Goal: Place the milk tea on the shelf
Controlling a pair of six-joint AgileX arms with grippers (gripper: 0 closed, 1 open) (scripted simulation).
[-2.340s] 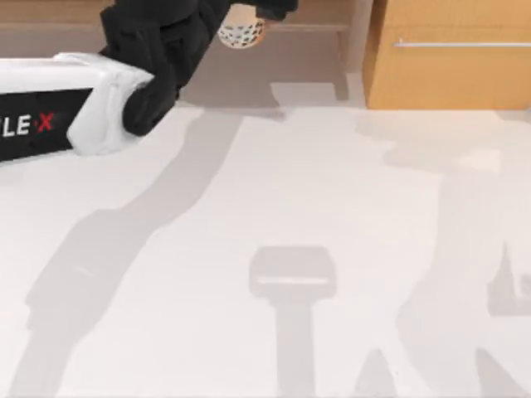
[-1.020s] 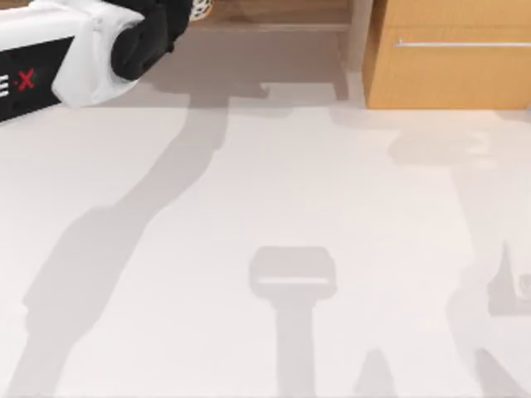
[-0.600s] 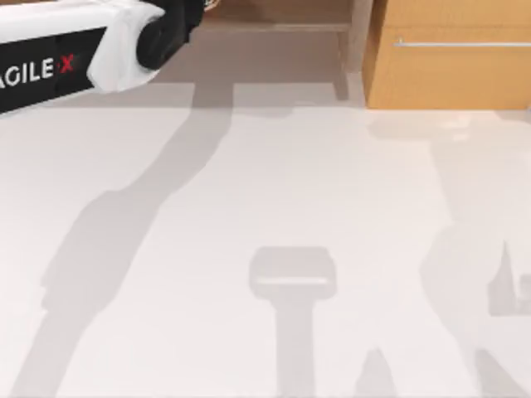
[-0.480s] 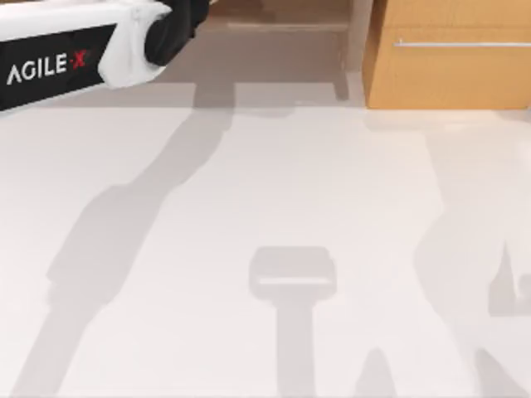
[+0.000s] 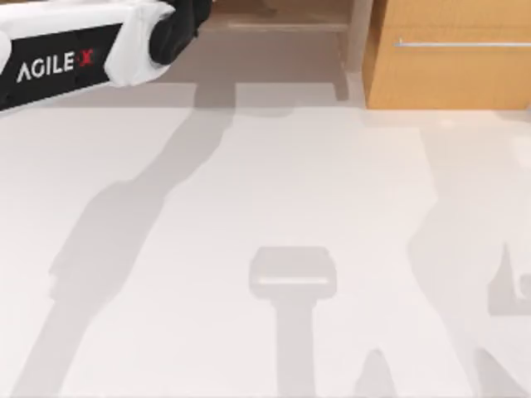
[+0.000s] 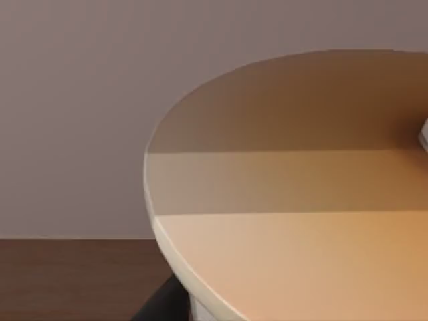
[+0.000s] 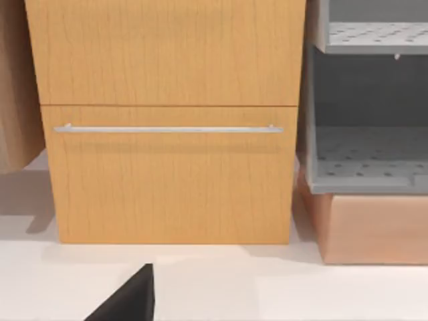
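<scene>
One arm, the left arm (image 5: 83, 50), reached across the upper left of the top view toward the shelf (image 5: 282, 25) at the top edge; whether its fingers were apart or together could not be told. The left wrist view showed a rounded tan surface (image 6: 301, 200) close up. The orange-wood cabinet (image 5: 448, 58) sat at upper right on the white table (image 5: 265, 207).

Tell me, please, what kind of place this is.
Probably a simulated storage corner at a white table: an orange-wood cabinet with a bar handle, open wooden shelf, and grey perforated racks.
</scene>
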